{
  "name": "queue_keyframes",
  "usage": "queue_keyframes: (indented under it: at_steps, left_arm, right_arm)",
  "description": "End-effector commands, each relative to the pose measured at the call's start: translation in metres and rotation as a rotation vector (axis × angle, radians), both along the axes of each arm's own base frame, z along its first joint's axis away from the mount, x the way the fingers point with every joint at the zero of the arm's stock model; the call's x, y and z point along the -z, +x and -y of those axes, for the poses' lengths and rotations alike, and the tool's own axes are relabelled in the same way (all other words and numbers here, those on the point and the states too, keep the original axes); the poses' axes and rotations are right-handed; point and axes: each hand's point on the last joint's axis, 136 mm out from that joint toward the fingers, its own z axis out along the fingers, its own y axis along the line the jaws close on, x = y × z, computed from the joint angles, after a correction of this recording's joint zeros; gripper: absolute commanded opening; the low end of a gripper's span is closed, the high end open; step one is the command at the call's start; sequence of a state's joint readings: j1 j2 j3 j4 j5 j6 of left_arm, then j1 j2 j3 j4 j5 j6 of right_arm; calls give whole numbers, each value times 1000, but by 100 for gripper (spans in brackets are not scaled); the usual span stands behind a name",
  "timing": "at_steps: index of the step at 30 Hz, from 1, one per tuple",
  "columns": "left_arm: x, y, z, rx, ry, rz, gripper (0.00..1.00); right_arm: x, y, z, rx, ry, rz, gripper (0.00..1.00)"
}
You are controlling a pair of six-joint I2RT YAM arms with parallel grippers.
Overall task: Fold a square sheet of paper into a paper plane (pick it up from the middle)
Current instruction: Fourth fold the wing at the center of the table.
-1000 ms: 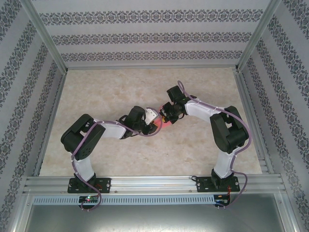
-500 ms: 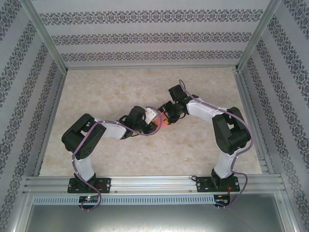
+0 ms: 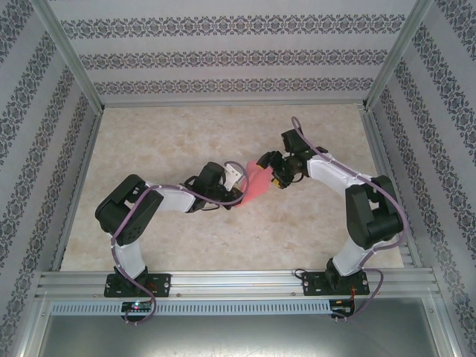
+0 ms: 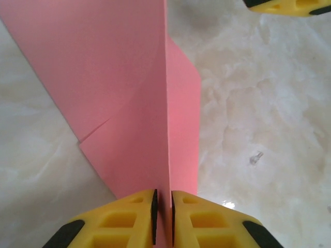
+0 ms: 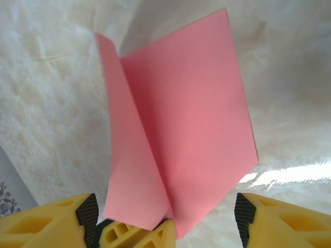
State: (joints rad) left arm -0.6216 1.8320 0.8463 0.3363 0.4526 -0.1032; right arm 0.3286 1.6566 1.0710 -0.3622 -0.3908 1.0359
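Observation:
The salmon-pink sheet of paper point(image 3: 256, 184), folded along a centre crease with slanted flaps, hangs just above the middle of the table. My left gripper point(image 3: 239, 187) is shut on its creased edge. In the left wrist view the yellow fingers point(image 4: 129, 219) pinch the fold of the paper point(image 4: 124, 88). My right gripper point(image 3: 270, 168) stands open just right of the paper, not touching it. In the right wrist view its pads point(image 5: 87, 213) sit wide apart on either side of the paper point(image 5: 186, 113), with the left gripper's fingers point(image 5: 137, 235) low between them.
The marble-patterned table point(image 3: 171, 134) is bounded by aluminium rails point(image 3: 223, 281) at the near edge and patterned walls on three sides. Both arms meet at the table's centre.
My right gripper has opened, let go of the paper and drawn back to the right. The paper now spreads out more between the grippers. The left gripper has tightened on the fold.

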Motion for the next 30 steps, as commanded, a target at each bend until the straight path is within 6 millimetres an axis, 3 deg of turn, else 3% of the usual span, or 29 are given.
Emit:
queue_keyframes:
  at_steps: [1,5,11,21,26,30]
  left_arm:
    - [5,-9,7,14,-16,-138,17]
    - [5,-11,8,10,-15,-182,16]
    - [8,-10,-6,-18,6,-175,16]
    - [-11,-5,-51,-1,56,-42,15]
    - [-29,-3,-50,28,41,-1,15]
    - [-31,2,-43,14,-10,-2,28]
  right_arm:
    - [-19,9,3,-86,-1,184,72]
    - [-14,3,-1,-170,2,237,69]
    - [-5,-4,-12,-211,63,274,63]
    - [-13,-6,-31,-213,123,274,66]
    - [-7,-5,-40,-216,119,262,65]
    - [6,-6,-46,-223,124,234,62]
